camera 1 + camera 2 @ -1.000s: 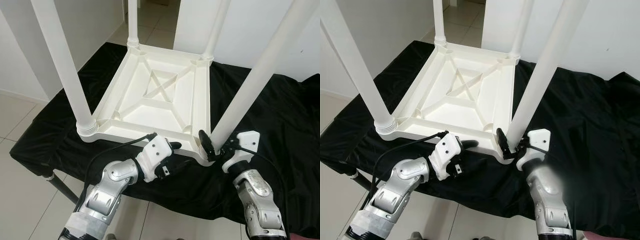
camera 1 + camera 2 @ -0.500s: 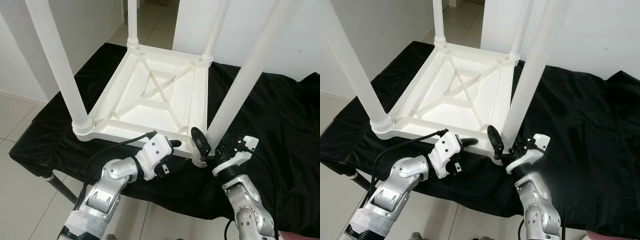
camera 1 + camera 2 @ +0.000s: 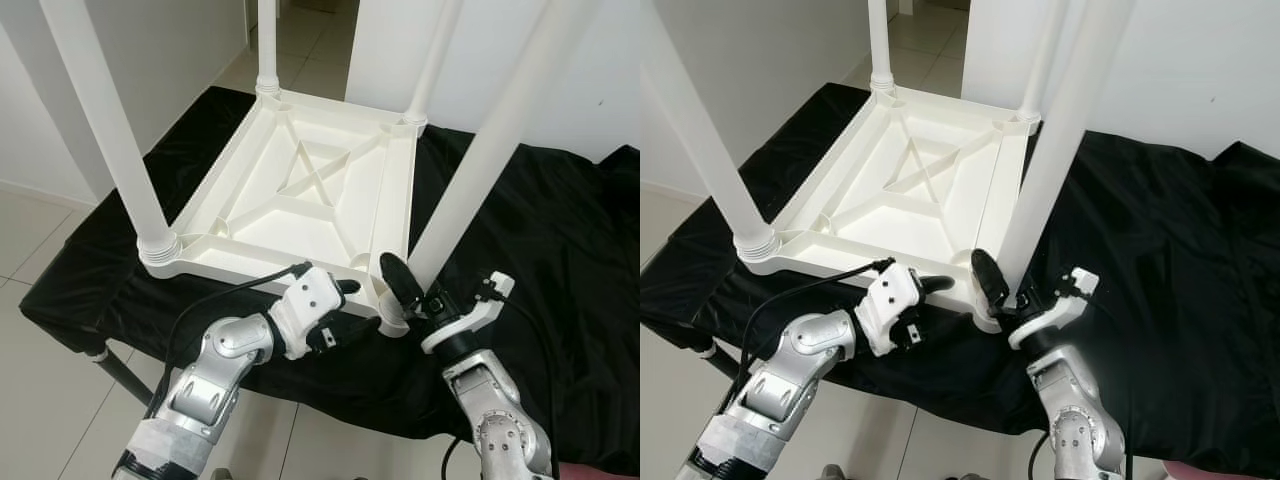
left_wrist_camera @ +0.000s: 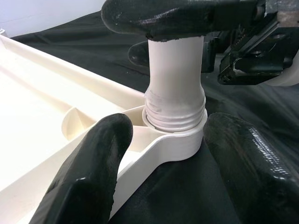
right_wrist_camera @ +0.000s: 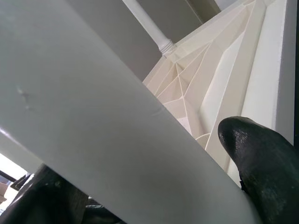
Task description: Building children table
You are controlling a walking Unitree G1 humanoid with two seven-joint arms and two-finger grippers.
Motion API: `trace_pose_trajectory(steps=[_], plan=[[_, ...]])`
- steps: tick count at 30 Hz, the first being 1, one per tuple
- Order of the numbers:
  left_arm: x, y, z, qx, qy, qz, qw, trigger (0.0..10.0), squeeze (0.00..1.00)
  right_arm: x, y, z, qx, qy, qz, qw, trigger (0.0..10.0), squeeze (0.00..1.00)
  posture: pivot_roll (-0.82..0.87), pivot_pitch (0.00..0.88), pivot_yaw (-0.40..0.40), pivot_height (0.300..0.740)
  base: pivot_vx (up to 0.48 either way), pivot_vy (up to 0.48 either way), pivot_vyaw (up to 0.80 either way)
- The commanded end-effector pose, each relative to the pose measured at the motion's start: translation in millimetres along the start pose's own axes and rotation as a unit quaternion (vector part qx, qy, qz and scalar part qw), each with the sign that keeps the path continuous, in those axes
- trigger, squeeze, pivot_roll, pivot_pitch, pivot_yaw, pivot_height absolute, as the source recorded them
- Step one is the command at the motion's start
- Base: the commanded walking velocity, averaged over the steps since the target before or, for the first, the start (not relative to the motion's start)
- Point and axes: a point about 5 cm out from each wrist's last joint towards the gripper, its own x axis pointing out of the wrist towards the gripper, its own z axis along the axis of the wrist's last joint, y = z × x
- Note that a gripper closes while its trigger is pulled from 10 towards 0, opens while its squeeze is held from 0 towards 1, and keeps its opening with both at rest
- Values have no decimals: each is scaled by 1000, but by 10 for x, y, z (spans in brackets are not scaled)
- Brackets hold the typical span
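In the left eye view, the upturned table top (image 3: 300, 190) lay across the middle of the frame on the black cloth (image 3: 560, 230), three legs already standing. My right gripper (image 3: 410, 292), lower centre-right, was clenched round the foot of the fourth leg (image 3: 480, 160) at its near corner socket (image 3: 385, 318). I judged the step to be screwing this last leg home; the next move called for more turning while the top stayed put.

In the left wrist view, my left gripper (image 4: 163, 158) was spread, one finger on each side of the socket, bracing it; threads (image 4: 174, 114) showed above the collar.

In the right wrist view, the leg ran between my fingers (image 5: 261, 154).

Nothing stood in the way except my left cable (image 3: 225, 300) along the rim.
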Motion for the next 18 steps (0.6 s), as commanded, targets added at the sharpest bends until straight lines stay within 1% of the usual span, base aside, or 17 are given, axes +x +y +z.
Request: trace_pose_trajectory(steps=[1,2,3,4,5,6,7,8,9,10,12,13,14,15,16,17,18], plan=[[25,26,-15,3,4,19,1000,10000,0,13,70,-67,36,3,20,999,10000,0,9,68,-49,740,0,0,0],[25,26,-15,3,4,19,1000,10000,0,13,70,-67,36,3,20,999,10000,0,9,68,-49,740,0,0,0],[26,30,-15,3,4,20,1000,10000,0,22,75,-73,12,10,23,1000,10000,0,9,68,-48,740,0,0,0],[25,30,-14,3,3,20,1000,10000,0,39,78,-54,-50,19,33,998,10000,0,8,68,-47,740,0,0,0],[25,30,-14,3,3,20,1000,10000,0,39,78,-54,-50,19,33,998,10000,0,8,68,-47,740,0,0,0],[24,29,-13,3,3,20,1000,10000,0,51,82,-35,-92,25,42,995,10000,0,8,68,-47,740,0,0,0],[24,27,-14,3,3,19,1000,10000,0,68,81,-2,-123,27,48,991,10000,0,7,69,-45,740,0,0,0],[24,27,-14,3,3,19,1000,10000,0,68,81,-2,-123,27,48,991,10000,0,7,69,-45,740,0,0,0],[25,24,-14,3,3,19,1000,10000,0,85,79,43,-157,30,58,985,10000,0,7,72,-46,740,0,0,0],[25,24,-14,3,3,19,1000,10000,0,85,79,43,-157,30,58,985,10000,0,7,72,-46,740,0,0,0],[29,12,-16,0,3,17,1000,10000,0,120,46,176,-227,39,80,970,10000,0,6,74,-46,740,0,0,0],[29,12,-16,0,3,17,1000,10000,0,120,46,176,-227,39,80,970,10000,0,6,74,-46,740,0,0,0],[31,9,-17,-1,3,17,1000,10000,0,130,34,221,-248,44,86,964,10000,0,6,75,-45,740,0,0,0],[31,9,-17,-1,3,17,1000,10000,0,130,34,221,-248,44,86,964,10000,0,6,75,-45,740,0,0,0],[35,-9,-19,-8,3,14,1000,10000,0,142,7,297,-280,54,99,953,10000,0,7,76,-46,740,0,0,0],[35,-9,-19,-8,3,14,1000,10000,0,142,7,297,-280,54,99,953,10000,0,7,76,-46,740,0,0,0],[34,-23,-22,-15,3,10,1000,10000,0,145,-3,322,-292,60,105,949,10000,0,5,78,-45,740,0,0,0]])
